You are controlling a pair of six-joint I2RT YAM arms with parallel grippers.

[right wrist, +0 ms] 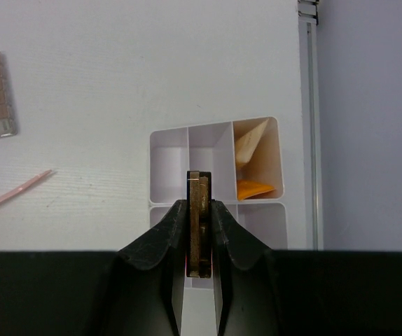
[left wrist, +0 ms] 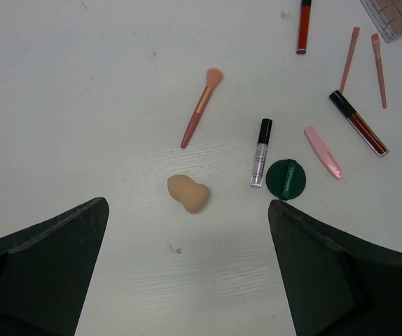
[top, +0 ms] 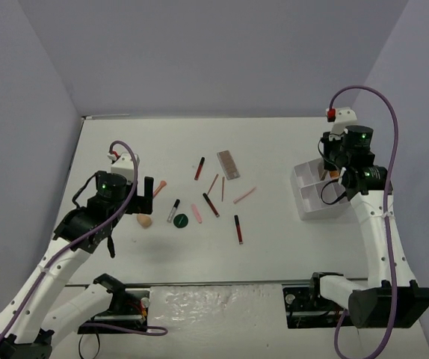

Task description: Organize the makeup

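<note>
One flat brown eyeshadow palette (right wrist: pixel 198 183) is clamped on edge in your right gripper (right wrist: pixel 199 206), jaws drawn narrow against its two broad faces, over the middle cells of the white plastic compartment tray (right wrist: pixel 169 164). The far right cell holds a flat orange piece and a beige wedge (right wrist: pixel 253 168). Assessment: the palette is stiff, thin and light, with smooth faces likely to slip and pressed powder likely to crack, so lower it close before release. Your left gripper (left wrist: pixel 188 218) stands wide, holding nothing, over the beige egg-shaped sponge (left wrist: pixel 188 193) on the white table (left wrist: pixel 82 84). Expect the sponge to be soft and almost weightless; take it across its narrow waist with a light squeeze. The dark-green disc (left wrist: pixel 286 179), just beside a clear black-capped tube (left wrist: pixel 260 150), lies flat and offers only its rim. The second brown eyeshadow palette (top: pixel 228 164) lies well apart, mid-table.
</note>
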